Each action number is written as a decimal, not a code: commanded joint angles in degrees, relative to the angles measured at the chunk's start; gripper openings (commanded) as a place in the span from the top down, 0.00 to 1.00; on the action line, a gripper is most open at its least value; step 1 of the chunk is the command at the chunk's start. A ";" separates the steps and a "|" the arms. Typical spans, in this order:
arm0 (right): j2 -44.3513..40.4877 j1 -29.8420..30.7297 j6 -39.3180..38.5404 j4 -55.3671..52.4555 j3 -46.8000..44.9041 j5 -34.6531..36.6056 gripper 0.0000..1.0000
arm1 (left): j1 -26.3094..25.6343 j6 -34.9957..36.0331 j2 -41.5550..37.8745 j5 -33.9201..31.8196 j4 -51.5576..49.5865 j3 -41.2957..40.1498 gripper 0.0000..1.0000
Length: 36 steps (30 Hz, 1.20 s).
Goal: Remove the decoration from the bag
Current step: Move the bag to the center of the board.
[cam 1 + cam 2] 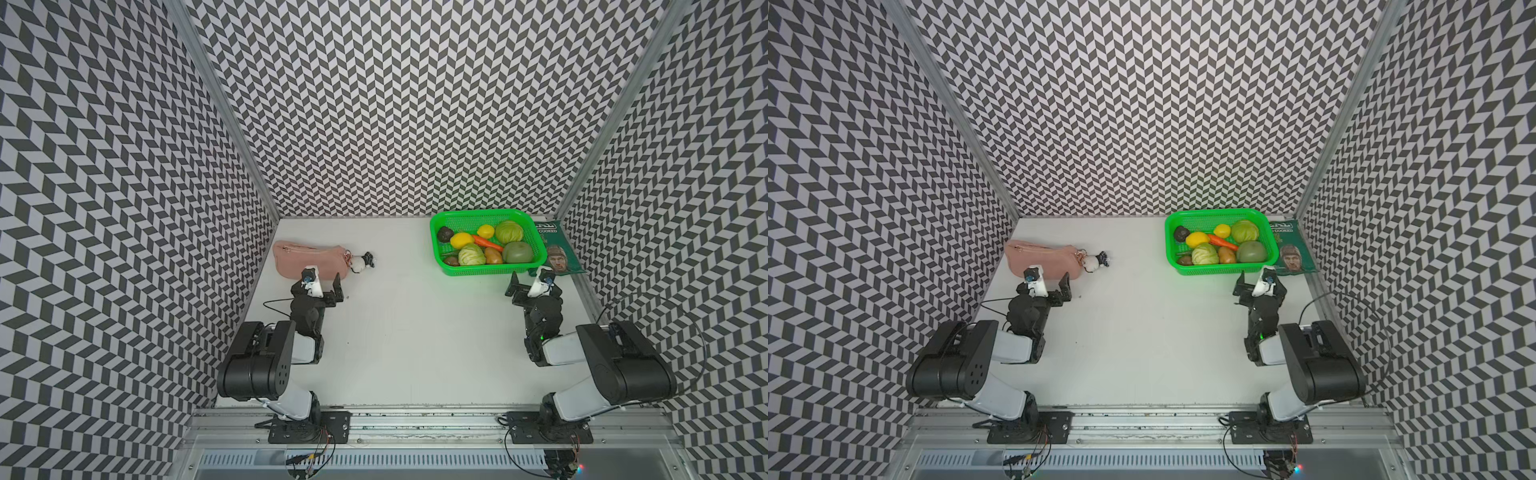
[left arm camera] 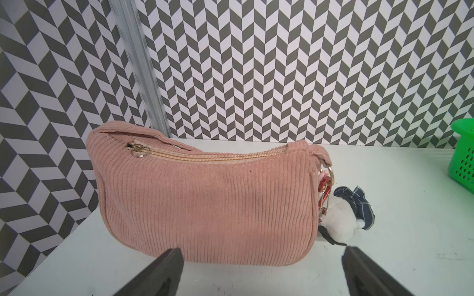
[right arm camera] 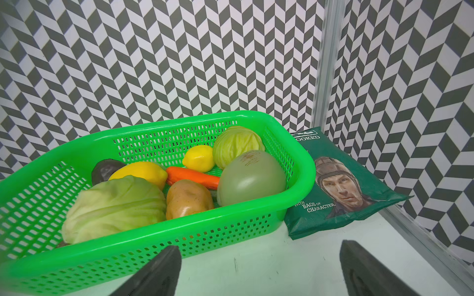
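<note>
The bag (image 1: 309, 259) (image 1: 1044, 259) is a dusty-pink corduroy pouch lying at the back left of the white table, zipper along its top edge (image 2: 205, 205). The decoration (image 1: 361, 262) (image 1: 1096, 261), a white fluffy charm with a dark checked cloth part (image 2: 341, 220), lies on the table at the bag's right end. A rose-gold clasp (image 2: 324, 189) joins it to the bag. My left gripper (image 1: 324, 282) (image 1: 1050, 281) (image 2: 261, 253) stands open just in front of the bag, holding nothing. My right gripper (image 1: 528, 282) (image 1: 1258, 282) (image 3: 259, 247) is open and empty in front of the basket.
A green plastic basket (image 1: 478, 214) (image 1: 1214, 212) (image 3: 179, 230) (image 2: 464, 164) with several toy fruits and vegetables stands at the back right. A dark green crisp packet (image 1: 557, 253) (image 1: 1291, 249) (image 3: 341, 189) lies beside it against the right wall. Patterned walls enclose three sides.
</note>
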 commanded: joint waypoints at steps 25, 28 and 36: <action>-10.46 -0.07 -0.65 -16.00 7.76 -1.38 0.00 | 0.10 -4.23 -8.95 -2.81 -38.93 21.70 0.00; -14.82 -0.14 8.60 -25.83 11.99 -0.27 0.00 | 0.10 -9.60 -9.36 -2.07 -47.56 26.67 0.00; -20.44 -0.19 20.84 -46.29 22.88 -17.15 0.00 | 1.30 -26.58 -9.64 -0.93 -62.02 36.84 0.00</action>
